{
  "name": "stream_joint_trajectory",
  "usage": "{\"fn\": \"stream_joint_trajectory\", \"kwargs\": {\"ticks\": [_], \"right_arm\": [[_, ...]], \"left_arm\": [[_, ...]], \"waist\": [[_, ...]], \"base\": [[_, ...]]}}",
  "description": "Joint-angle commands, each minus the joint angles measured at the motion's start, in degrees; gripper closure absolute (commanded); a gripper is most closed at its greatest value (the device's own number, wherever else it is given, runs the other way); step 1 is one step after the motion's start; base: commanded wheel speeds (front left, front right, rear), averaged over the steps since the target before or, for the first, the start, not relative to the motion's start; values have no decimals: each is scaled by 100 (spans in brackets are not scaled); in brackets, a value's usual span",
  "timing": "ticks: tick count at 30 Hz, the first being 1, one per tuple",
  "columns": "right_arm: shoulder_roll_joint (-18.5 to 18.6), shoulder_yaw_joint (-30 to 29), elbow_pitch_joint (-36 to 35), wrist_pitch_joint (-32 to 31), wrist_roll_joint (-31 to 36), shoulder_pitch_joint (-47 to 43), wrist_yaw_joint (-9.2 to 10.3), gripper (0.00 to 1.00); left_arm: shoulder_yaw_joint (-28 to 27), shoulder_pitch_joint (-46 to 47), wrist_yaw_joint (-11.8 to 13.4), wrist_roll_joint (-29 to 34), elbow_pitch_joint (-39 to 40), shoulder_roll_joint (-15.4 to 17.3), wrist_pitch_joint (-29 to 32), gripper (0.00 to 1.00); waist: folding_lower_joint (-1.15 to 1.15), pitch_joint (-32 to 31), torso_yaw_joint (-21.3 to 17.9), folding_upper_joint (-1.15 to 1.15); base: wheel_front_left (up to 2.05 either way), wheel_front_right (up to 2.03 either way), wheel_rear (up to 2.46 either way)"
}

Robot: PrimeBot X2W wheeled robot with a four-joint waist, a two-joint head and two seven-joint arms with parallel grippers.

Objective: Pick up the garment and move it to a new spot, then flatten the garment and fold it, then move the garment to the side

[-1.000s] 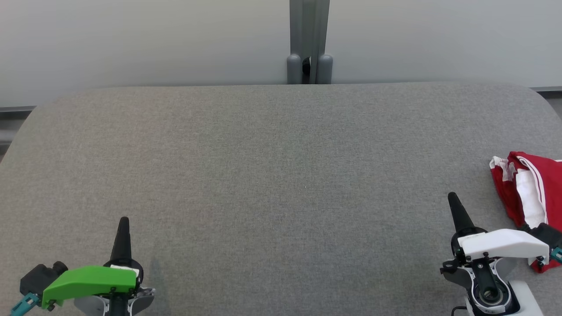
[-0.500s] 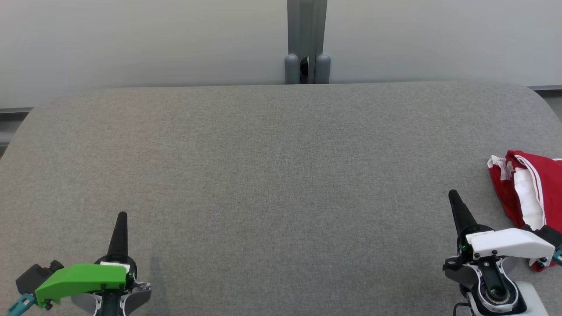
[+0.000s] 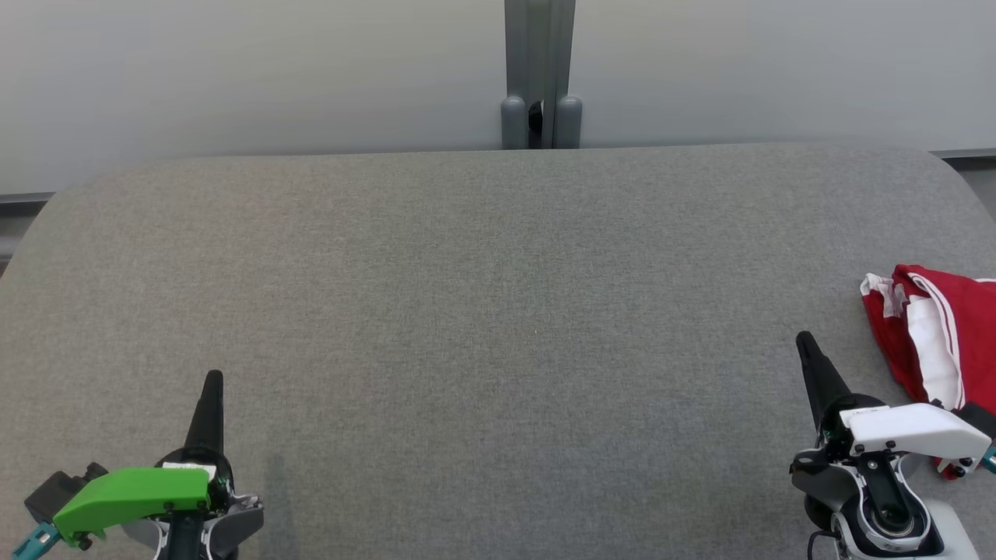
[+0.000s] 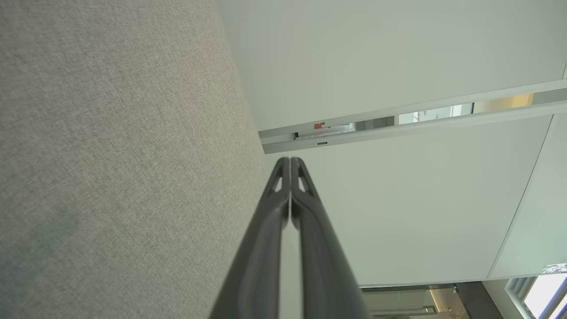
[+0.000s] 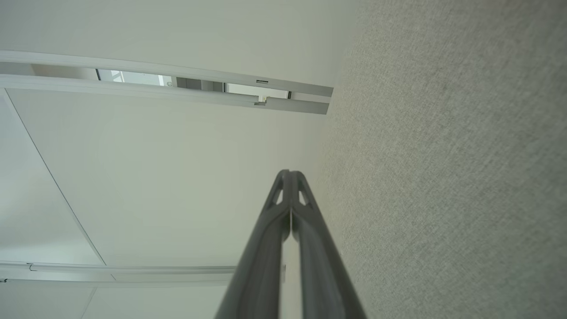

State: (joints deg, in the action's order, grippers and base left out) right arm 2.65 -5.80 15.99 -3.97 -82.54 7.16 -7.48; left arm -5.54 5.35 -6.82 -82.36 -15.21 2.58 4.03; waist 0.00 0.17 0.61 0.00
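A red and white garment (image 3: pixel 938 338) lies folded at the right edge of the grey fabric table (image 3: pixel 498 311), partly cut off by the picture's edge. My right gripper (image 3: pixel 803 340) is shut and empty, just left of the garment and apart from it. Its fingertips meet in the right wrist view (image 5: pixel 289 173). My left gripper (image 3: pixel 212 378) is shut and empty at the lower left, far from the garment. The left wrist view shows its two fingers pressed together (image 4: pixel 289 160).
A pale partition wall (image 3: pixel 233 78) runs behind the table, with a grey post (image 3: pixel 540 74) at its middle. The table has rounded far corners.
The whole head view has shifted slightly, so the camera moved. Both grippers stay shut and sit a little higher in the picture. The garment lies as before.
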Motion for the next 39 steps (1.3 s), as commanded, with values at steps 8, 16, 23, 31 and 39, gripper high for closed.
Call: {"fn": "stream_joint_trajectory", "kwargs": {"ticks": [8, 16, 23, 31, 39], "right_arm": [[33, -41, -116, -119, -416, -91, -3, 100], [33, -64, -172, -208, -723, -100, -2, 100], [35, -83, -220, -276, -981, -118, -2, 100], [34, -84, -221, -277, -1004, -121, -2, 100], [34, -83, -221, -277, -1004, -121, -2, 100]], "left_arm": [[-62, 127, -50, -423, 75, 47, 108, 100], [-89, 130, -73, -729, 106, 48, 197, 100], [-111, 132, -82, -1008, 126, 49, 254, 100], [-113, 119, -81, -1009, 125, 49, 270, 100], [-112, 119, -81, -1009, 126, 48, 270, 100]], "waist": [[0, 0, -21, 0], [0, 1, -41, 0], [0, 1, -58, 0], [0, 1, -61, 0], [0, 1, -61, 0]], "base": [[0, 0, 0], [0, 0, 0], [0, 0, 0], [0, 0, 0], [0, 0, 0]]}}
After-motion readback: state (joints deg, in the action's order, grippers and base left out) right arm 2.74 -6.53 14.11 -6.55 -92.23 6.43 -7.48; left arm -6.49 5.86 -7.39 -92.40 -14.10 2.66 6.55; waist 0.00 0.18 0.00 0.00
